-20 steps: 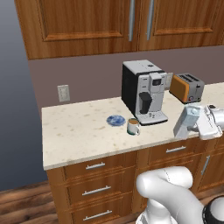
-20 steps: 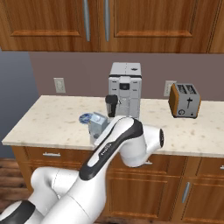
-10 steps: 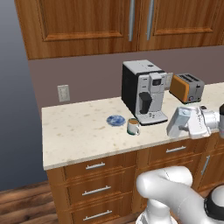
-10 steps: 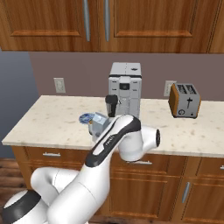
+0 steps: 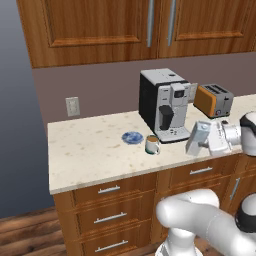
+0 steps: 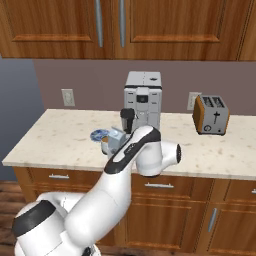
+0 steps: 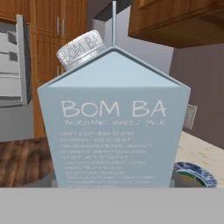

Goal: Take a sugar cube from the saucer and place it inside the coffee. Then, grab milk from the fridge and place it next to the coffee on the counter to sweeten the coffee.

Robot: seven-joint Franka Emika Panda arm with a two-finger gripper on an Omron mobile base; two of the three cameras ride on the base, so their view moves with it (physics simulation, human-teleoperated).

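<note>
My gripper (image 5: 207,140) is shut on the milk (image 5: 198,138), a pale blue-grey gabled carton held tilted just above the counter (image 5: 90,150), to the right of the coffee (image 5: 151,144). The whitish mug stands beside the blue saucer (image 5: 132,137). In the right base view the milk (image 6: 117,138) hangs in front of the coffee (image 6: 105,146), with the saucer (image 6: 98,134) behind. The carton (image 7: 113,127) looms large in the hand view, its fingertips hidden; the saucer (image 7: 195,173) peeks out at lower right. The sugar cube is hidden. The fridge (image 7: 9,65) shows grey at far left.
A black-and-silver coffee machine (image 5: 162,105) stands right behind the mug, and an orange toaster (image 5: 214,100) sits further right. Wooden wall cabinets (image 5: 125,25) hang overhead. Bare counter stretches left of the saucer. Drawers with bar handles (image 5: 109,189) run below.
The gripper has carried the milk a little to the left, closer to the mug. Mug, saucer and coffee machine have stayed put.
</note>
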